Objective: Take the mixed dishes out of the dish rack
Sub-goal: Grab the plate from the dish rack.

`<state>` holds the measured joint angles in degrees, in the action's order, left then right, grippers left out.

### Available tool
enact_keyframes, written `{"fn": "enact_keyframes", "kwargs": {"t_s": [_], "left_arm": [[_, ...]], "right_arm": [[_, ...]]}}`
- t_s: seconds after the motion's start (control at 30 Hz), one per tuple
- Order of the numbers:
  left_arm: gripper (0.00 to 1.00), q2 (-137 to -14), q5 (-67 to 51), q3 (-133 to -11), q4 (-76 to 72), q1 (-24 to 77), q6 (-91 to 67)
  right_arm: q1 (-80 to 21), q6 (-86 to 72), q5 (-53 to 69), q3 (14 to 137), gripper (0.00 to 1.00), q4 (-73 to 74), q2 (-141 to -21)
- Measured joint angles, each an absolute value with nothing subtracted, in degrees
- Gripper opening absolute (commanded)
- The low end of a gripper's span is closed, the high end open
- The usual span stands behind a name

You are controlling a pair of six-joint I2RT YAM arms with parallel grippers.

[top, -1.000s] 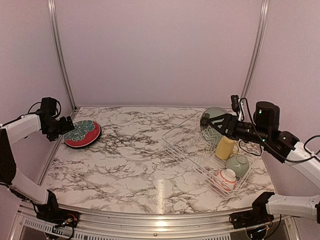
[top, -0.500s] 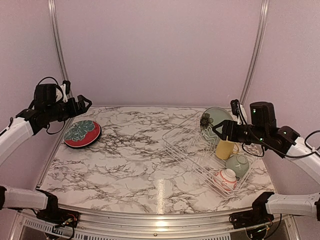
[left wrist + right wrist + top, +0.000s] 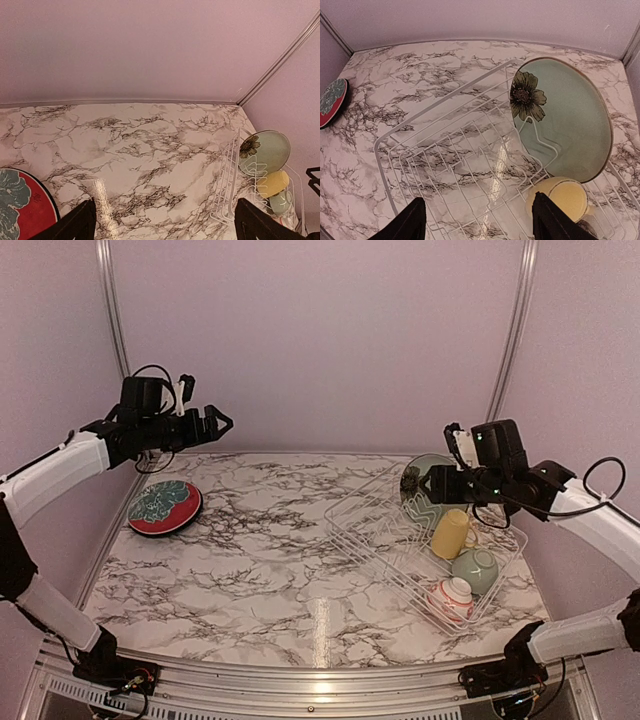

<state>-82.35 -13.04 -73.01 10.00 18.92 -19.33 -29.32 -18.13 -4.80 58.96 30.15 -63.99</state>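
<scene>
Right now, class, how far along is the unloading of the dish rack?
Done: the red-and-teal floral plate lies on the table, outside the dish rack. In hand: nothing; left gripper and right gripper are open. Left: pale green plate, yellow mug, pale green bowl and small patterned bowl in the rack.

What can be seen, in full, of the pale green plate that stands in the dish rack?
The pale green plate is round and glossy like glazed ceramic, with a thin brownish rim and one dark flower painted near the rim. It looks whole. It stands on edge, tilted, at the far end of the white wire dish rack, whose wire loops cross its lower part. The yellow mug lies beside its lower edge; whether they touch is unclear.
</scene>
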Motion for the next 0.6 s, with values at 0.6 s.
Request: {"fn": "enact_keyframes", "kwargs": {"t_s": [0.6], "left_arm": [[0.99, -85.41, -22.04, -73.73, 5.8, 19.14, -21.63]], "right_arm": [[-15.18, -6.74, -16.19, 80.6, 0.71, 37.17, -90.5]]}}
